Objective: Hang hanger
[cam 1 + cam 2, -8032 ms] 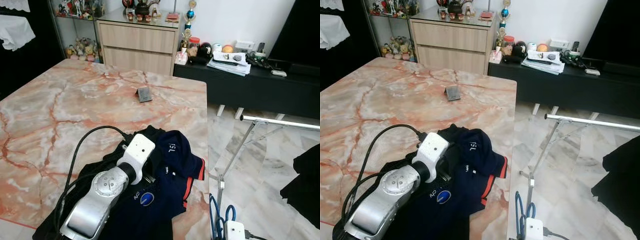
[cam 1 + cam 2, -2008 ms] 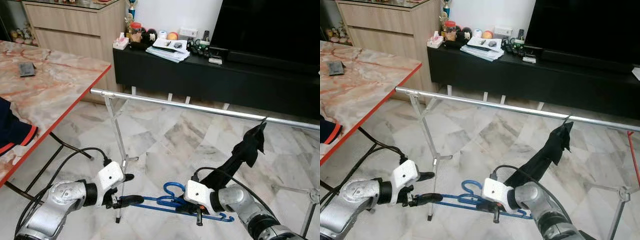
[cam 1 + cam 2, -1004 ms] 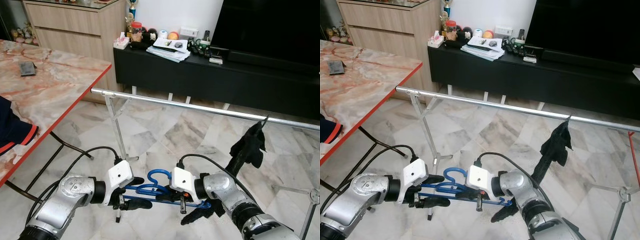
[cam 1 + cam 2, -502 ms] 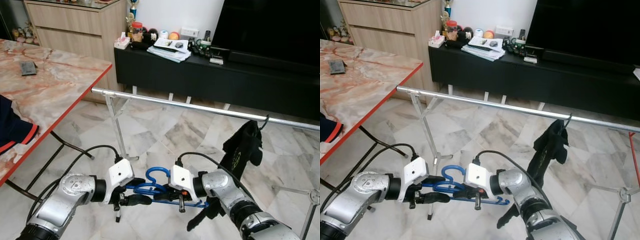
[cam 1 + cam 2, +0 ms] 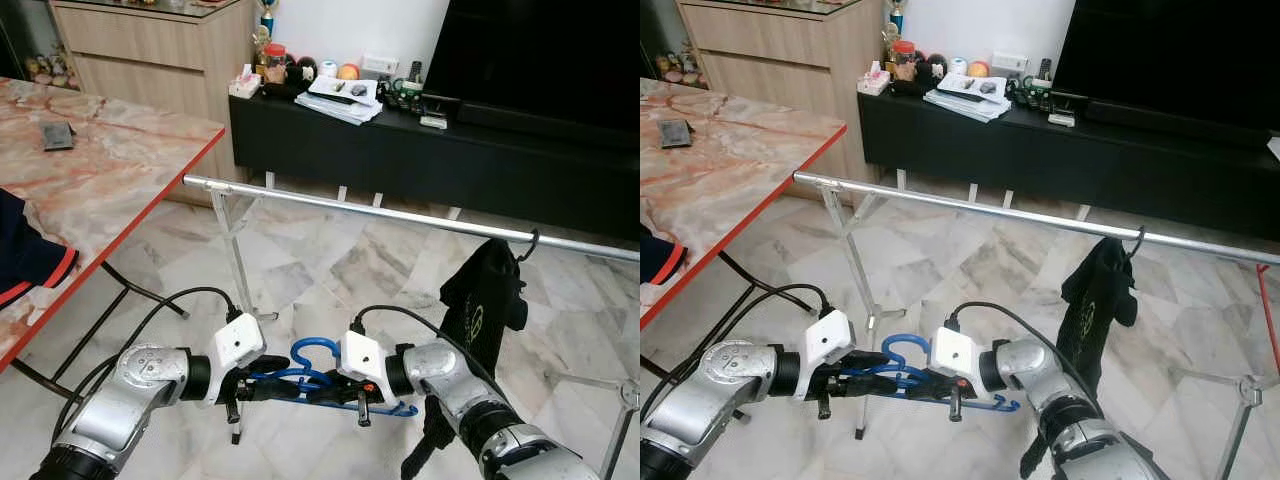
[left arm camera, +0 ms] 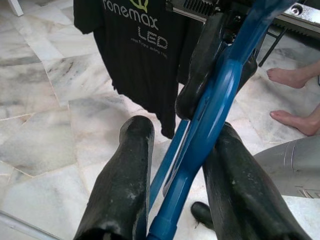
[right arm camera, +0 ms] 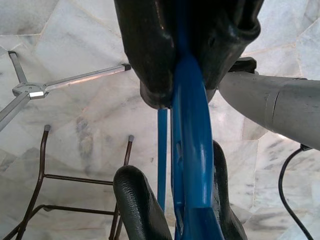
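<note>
I've got the blue plastic hanger (image 5: 318,375) held low over the marble floor (image 5: 340,260), near side of the shiny metal rail (image 5: 380,213). Left gripper (image 5: 262,389) has its black rubbery fingers (image 6: 122,185) either side of one end, right gripper (image 5: 335,385) pinches the part right of the hook. A black T-shirt (image 5: 482,305) hangs off the rail on the right.

Your inventory by finish:
- hanger (image 5: 310,352): glossy blue plastic
- rail (image 5: 400,215): polished bare metal
- shirt (image 5: 485,305): matt black cloth, printed
- floor (image 5: 330,270): glossy veined marble
- table (image 5: 110,170): glossy pink marble, red edge
- left gripper (image 6: 175,200), right gripper (image 7: 172,210): matt black rubbery fingers, scuffed
- arms (image 5: 140,385): brushed silver metal
</note>
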`<state>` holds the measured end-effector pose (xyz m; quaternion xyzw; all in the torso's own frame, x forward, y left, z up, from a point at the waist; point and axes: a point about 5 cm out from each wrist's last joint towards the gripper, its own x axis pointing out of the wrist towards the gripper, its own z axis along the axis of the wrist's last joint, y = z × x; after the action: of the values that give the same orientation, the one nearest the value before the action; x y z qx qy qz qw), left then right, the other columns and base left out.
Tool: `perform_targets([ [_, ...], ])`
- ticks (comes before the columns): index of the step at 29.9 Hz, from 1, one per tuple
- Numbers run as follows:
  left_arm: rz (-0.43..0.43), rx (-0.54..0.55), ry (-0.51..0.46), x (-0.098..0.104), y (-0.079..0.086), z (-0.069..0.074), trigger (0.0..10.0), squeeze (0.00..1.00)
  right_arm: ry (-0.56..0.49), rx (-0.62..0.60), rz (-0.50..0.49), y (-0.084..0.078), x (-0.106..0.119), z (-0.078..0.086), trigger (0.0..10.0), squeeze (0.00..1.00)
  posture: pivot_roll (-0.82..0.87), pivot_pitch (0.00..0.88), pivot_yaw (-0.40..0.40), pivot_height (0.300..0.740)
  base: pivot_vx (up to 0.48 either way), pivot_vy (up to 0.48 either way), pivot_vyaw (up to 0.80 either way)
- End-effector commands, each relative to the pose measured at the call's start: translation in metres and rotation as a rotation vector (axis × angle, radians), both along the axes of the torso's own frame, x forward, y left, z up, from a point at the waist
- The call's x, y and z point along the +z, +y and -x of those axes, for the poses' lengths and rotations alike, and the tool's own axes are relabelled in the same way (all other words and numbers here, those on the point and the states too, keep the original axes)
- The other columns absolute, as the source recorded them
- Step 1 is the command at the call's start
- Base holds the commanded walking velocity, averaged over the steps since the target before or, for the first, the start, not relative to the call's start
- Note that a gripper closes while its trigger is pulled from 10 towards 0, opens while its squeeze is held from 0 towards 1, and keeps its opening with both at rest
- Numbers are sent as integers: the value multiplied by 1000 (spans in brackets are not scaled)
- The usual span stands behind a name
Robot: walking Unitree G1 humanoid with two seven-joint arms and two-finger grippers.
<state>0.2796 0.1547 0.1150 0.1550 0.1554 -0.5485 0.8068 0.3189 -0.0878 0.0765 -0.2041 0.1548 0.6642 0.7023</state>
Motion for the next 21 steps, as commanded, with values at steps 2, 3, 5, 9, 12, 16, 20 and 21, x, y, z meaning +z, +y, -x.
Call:
perform_targets([
  [2, -9, -43, 30, -6, -7, 3, 0, 0, -42, -31, -50, 1, 16, -11, 10000, 0, 155, 44, -128, 740, 0, 0, 0],
  [3, -9, -43, 30, -6, -7, 3, 0, 0, -42, -32, -50, 1, 16, -11, 10000, 0, 155, 44, -128, 740, 0, 0, 0],
  [5, -11, -44, 30, -6, -7, 3, 0, 0, -43, -35, -48, 1, 17, -11, 10000, 0, 155, 43, -129, 740, 0, 0, 0],
  [9, -12, -42, 32, -6, -7, 3, 0, 0, -43, -42, -38, 0, 16, -12, 10000, 0, 156, 41, -131, 740, 0, 0, 0],
  [12, -13, -42, 32, -6, -7, 2, 0, 0, -39, -43, -37, -1, 16, -12, 10000, 0, 156, 40, -131, 740, 0, 0, 0],
  [16, -15, -40, 36, -7, -6, 2, 0, 0, -27, -39, -35, -2, 16, -11, 10000, 1000, 157, 40, -130, 740, 0, 0, 0],
  [20, -23, -39, 41, -7, -5, 2, 0, 0, -21, -29, -29, -4, 16, -11, 10000, 1000, 154, 39, -129, 740, 0, 0, 0],
  [21, -24, -39, 42, -8, -5, 2, 0, 0, -21, -28, -29, -4, 16, -11, 10000, 1000, 154, 39, -129, 740, 0, 0, 0],
])
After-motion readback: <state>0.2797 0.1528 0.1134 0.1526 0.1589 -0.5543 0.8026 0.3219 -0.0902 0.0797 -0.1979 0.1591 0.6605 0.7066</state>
